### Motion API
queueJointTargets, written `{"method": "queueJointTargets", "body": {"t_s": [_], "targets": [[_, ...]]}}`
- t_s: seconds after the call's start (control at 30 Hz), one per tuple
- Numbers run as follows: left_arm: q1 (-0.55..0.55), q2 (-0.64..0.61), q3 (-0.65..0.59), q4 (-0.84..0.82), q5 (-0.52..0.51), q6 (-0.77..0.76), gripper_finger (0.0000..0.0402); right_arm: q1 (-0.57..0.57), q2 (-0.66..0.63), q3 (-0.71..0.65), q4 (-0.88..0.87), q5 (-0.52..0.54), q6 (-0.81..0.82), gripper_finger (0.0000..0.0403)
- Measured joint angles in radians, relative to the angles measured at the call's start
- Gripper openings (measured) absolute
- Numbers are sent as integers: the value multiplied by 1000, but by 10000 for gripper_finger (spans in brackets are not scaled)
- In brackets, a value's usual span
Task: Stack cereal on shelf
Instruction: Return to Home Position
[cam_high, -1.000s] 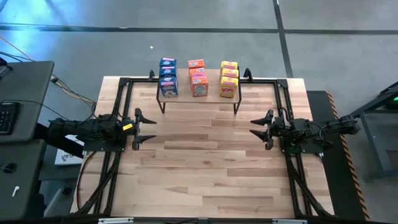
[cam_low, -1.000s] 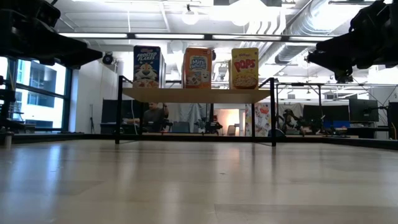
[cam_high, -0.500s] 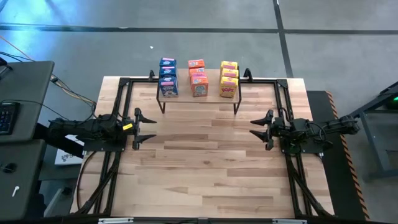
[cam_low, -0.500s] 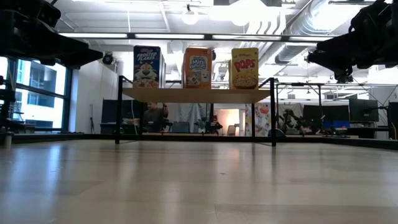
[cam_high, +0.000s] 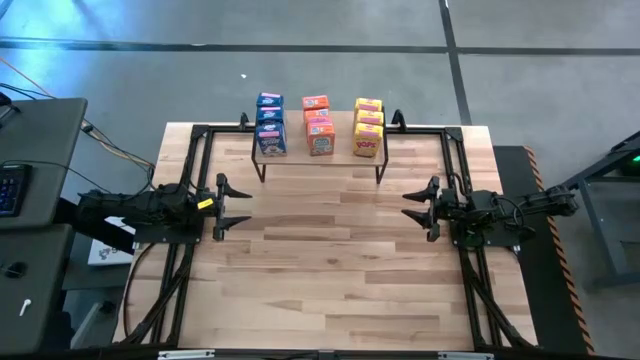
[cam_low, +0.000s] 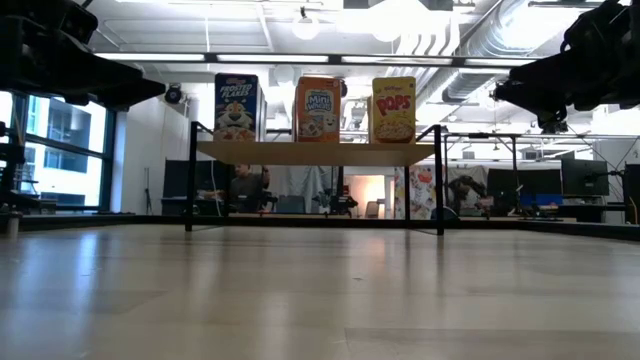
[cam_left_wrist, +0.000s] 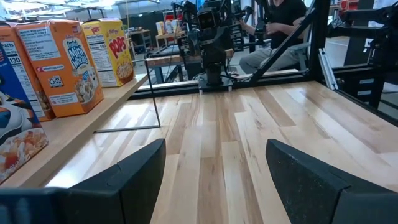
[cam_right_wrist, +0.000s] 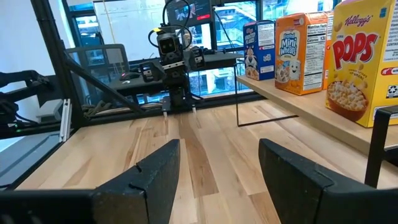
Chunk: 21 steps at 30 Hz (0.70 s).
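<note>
- All 9 cereal boxes are seen on the shelf (cam_high: 300, 156) at the far end of the table (cam_high: 330, 270).
- They are lined up by colour: 3 blue boxes (cam_high: 270, 125), 3 orange boxes (cam_high: 319, 125) and 3 yellow boxes (cam_high: 368, 126).
- Nothing has been moved in the last second. The boxes and both arms are found in the same spots as before.
- The left gripper (cam_high: 243, 207) is held over the table's left side, well apart from the shelf. Its jaws are spread wide and nothing is held.
- The right gripper (cam_high: 407, 205) is held over the right side the same way, with jaws spread and nothing held.
- With all 9 boxes on the shelf, the stacking is judged to be done.
- The arms are likely parked at home already.
</note>
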Motion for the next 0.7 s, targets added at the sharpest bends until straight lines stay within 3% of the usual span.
{"method": "queueJointTargets", "body": {"t_s": [0.7], "targets": [[0,0,0,44,1,-109,269,0,0,0,0,1,1,211]]}}
